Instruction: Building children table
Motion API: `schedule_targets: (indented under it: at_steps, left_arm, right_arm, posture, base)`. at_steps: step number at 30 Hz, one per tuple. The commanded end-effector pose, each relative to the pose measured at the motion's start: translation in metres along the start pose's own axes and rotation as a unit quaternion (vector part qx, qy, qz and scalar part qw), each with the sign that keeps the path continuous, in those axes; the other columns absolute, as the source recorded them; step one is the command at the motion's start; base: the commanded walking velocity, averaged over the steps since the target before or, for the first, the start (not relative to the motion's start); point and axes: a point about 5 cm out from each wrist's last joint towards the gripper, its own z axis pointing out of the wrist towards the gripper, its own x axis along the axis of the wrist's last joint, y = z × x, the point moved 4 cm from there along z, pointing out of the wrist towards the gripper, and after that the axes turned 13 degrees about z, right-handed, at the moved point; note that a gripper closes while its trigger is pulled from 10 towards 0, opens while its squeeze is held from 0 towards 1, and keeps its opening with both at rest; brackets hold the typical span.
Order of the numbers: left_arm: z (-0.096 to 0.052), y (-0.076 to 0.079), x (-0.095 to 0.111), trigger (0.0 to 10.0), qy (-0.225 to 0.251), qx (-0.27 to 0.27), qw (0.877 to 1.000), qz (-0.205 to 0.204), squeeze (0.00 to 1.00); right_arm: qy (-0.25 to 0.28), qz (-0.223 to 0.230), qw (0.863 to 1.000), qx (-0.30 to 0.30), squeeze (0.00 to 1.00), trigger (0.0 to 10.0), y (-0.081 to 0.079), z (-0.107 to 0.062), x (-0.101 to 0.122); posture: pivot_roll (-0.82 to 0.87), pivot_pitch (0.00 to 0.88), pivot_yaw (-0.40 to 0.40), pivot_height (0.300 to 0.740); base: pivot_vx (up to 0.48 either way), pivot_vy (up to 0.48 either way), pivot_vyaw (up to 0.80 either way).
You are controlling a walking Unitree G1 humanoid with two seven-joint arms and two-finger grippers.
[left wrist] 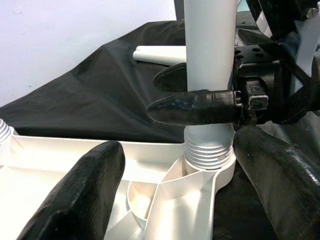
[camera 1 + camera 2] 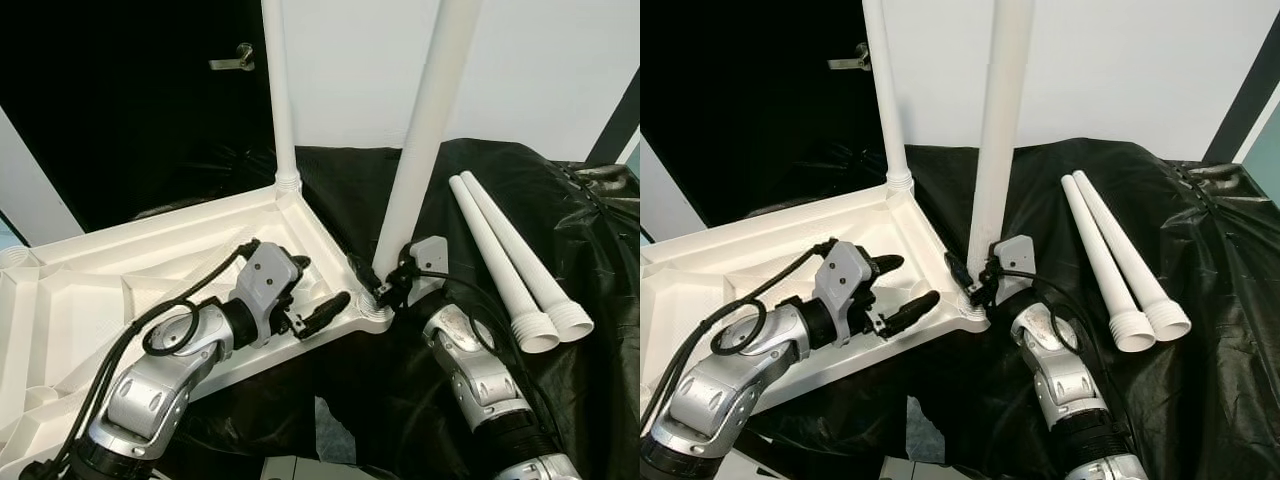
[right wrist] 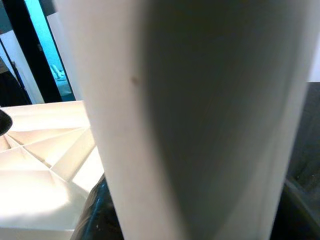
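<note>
Item: white moulded plastic children's tabletop (image 2: pixel 120 270), lying underside up on a black plastic sheet (image 2: pixel 600 300).

Legs fitted: one white tapered plastic leg (image 2: pixel 278 100) stands upright in the far corner socket, beyond the left end effector (image 2: pixel 318 295).

Leg in progress: a second white tapered leg (image 2: pixel 425 130) stands in the near corner socket (image 1: pixel 210 155). Its threaded collar shows above the socket rim, so it appears not fully screwed home. The right end effector (image 2: pixel 385 285) is clamped around this leg just above the collar.

Left end effector: fingers spread apart and holding nothing, resting over the tabletop rim just beside the same corner.

Legs outstanding: two loose white tapered legs (image 2: pixel 515 265) lie side by side on the sheet, beyond and outboard of the right end effector.

Progress: roughly halfway by my estimate.
</note>
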Motion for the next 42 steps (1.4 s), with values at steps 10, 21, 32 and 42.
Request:
schedule_targets:
  at_steps: [10, 21, 32, 42]
  left_arm:
    - [-0.001, 0.004, 0.007, 10.0, 0.013, -0.031, 0.999, 0.011, 0.0]
    - [0.0, 0.001, 0.009, 10.0, 0.014, -0.026, 0.999, 0.012, 0.0]
    - [-0.002, -0.003, 0.01, 10.0, 0.015, -0.024, 1.0, 0.015, 0.0]
    - [-0.003, -0.002, 0.01, 10.0, 0.013, -0.028, 0.999, 0.015, 0.0]
  right_arm:
    - [-0.065, 0.105, 0.99, -0.07, 0.0, 10.0, 0.018, -0.018, -0.043]
    - [-0.065, 0.071, 0.993, -0.069, 0.0, 10.0, 0.015, -0.02, -0.046]
    - [-0.094, -0.029, 0.995, 0.011, 0.0, 10.0, -0.003, -0.025, -0.054]
    - [-0.094, -0.106, 0.988, 0.069, 0.0, 10.0, -0.012, -0.034, -0.058]
  posture:
    - [0.11, 0.0, 0.025, 0.74]
    - [0.11, 0.0, 0.032, 0.74]
    - [0.11, 0.0, 0.037, 0.74]
    - [0.11, 0.0, 0.042, 0.74]
  base:
    - [0.0, 0.0, 0.0]
    - [0.0, 0.0, 0.0]
    - [0.0, 0.0, 0.0]
    - [0.0, 0.0, 0.0]
